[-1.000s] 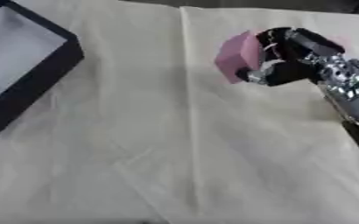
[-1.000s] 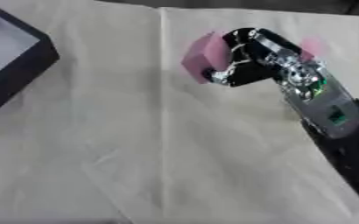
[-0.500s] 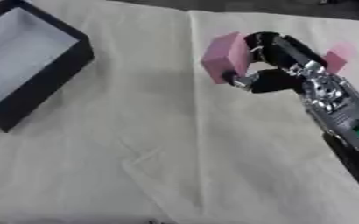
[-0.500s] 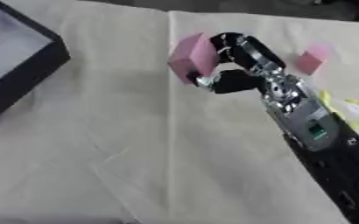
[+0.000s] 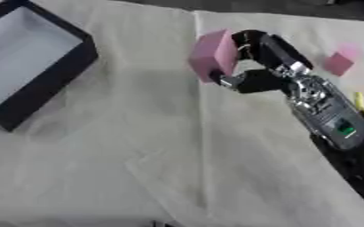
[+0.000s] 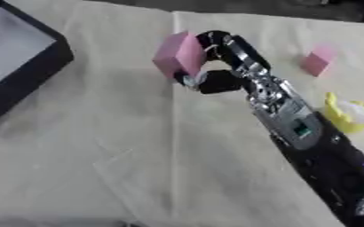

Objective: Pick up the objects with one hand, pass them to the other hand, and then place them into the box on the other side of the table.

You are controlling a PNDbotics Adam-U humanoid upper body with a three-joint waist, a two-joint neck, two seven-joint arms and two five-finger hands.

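**Now: pink block held up in the right hand, box at the far left**

Up near the middle of the counter [image 5: 100,146], the right hand [image 5: 255,66] has its fingers [image 5: 251,42] and thumb curled round a large pink block [image 5: 213,55], with the fingers over the block's right face and the thumb below it. The block sits tilted in that hold, and a dark shadow falls on the cloth to its left. The forearm runs from the hand down to the lower right corner.

Over at the upper left stands the box [image 5: 57,80], dark-walled with a pale bottom. What shows of its inside holds nothing; part of it runs past the edge of the view. It lies well apart from the held block.

To the right of the hand, a smaller pink block [image 6: 317,62] rests on the cloth. Below it, close beside the forearm, sits a yellow thing with a pale centre [image 6: 348,114]; its kind cannot be made out.

A cream cloth with fold lines covers the counter. The left hand shows in neither view.
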